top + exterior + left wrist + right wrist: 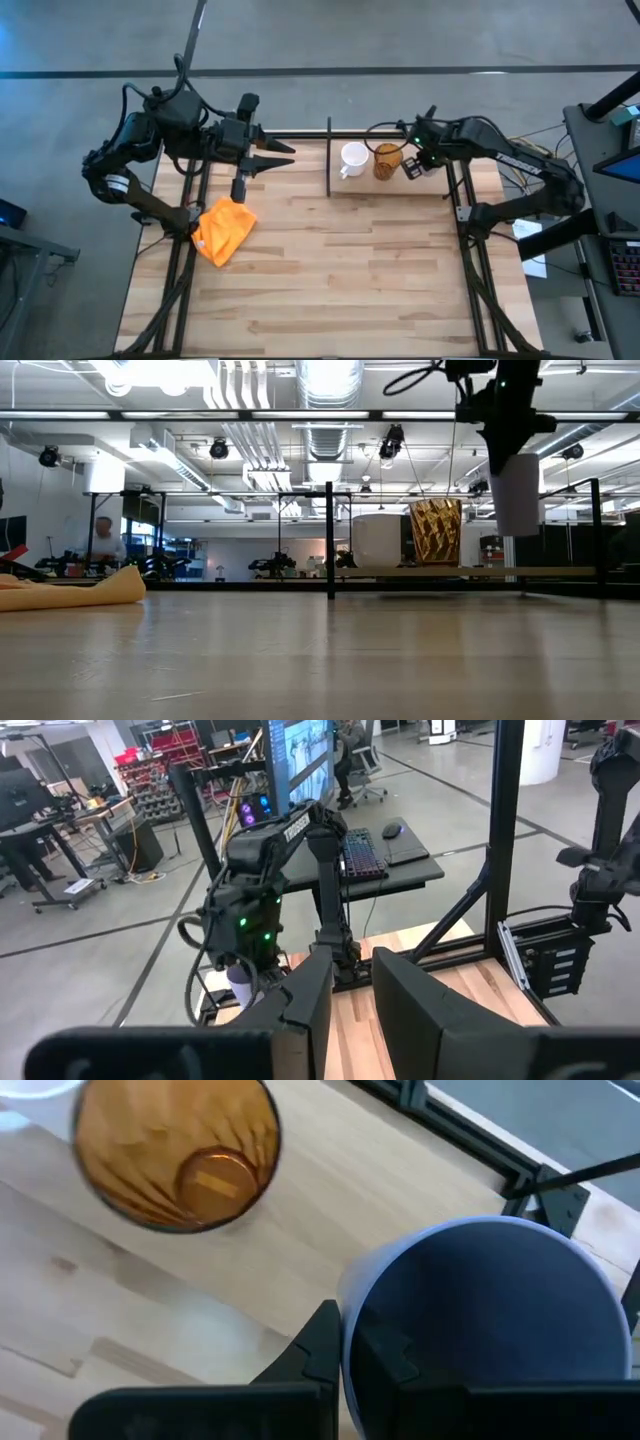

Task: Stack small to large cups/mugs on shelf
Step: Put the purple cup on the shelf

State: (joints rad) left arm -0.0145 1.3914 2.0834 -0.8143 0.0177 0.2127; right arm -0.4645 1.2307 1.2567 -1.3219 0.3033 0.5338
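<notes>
On the shelf [430, 188] at the table's far right stand a white handled mug [353, 160] and, to its right, an amber-brown cup [388, 161]; both also show in the low view, the mug [378, 540] and the cup [436, 532]. My right gripper [412, 163] is shut on the pale lavender-blue tumbler [517, 492], held above the shelf just right of the amber cup. My left gripper [280, 157] is open and empty at the far left, pointing toward the shelf. My right gripper holds the tumbler by its rim wall [348, 1295], on the side nearest the amber cup [175, 1155]. One finger [318, 1342] is outside and one [388, 1352] inside. The fingers come from above, pointing down. The tumbler hangs upright, mouth up, clear of the shelf board [540, 572].
An orange cloth [222, 230] lies on the table at the left, near my left arm. A black upright rod [329, 540] marks the shelf's left end. Bare plank tabletop [350, 270] fills the near half.
</notes>
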